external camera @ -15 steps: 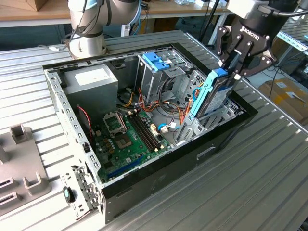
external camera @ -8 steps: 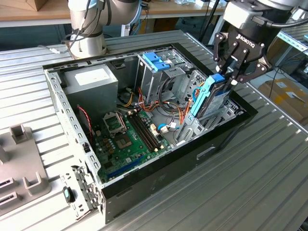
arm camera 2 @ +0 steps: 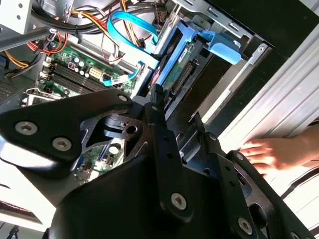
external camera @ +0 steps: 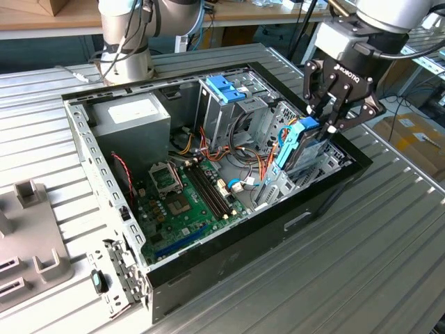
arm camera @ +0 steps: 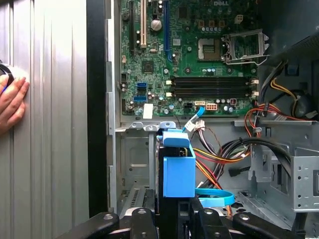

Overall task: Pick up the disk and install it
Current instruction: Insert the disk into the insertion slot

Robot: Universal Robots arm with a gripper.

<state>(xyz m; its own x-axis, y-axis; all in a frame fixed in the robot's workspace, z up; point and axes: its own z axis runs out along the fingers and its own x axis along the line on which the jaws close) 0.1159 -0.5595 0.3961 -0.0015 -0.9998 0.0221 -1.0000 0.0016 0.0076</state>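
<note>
Ribbed metal table (external camera: 389, 229), open PC case (external camera: 229, 261) lying on it, gripper (external camera: 321, 124) over the case corner at the exterior view's right.
Fingers are opening around the top edge of the disk (external camera: 299, 142). It stands on edge, slightly tilted, partly down in the drive bay beside the case wall. Lower part is hidden behind bay sheet metal, so can't tell if it's seated. In the first wrist view the blue carrier (arm camera: 178, 169) faces the camera and hides the drive body. Tight fit: blue data cable (arm camera: 214, 196) and orange wire bundle (arm camera: 214, 159) just beside the disk, case wall on the other side, open room above. A person's hand (arm camera: 11, 102) rests on the table outside the case, cut off by the frame edge.
</note>
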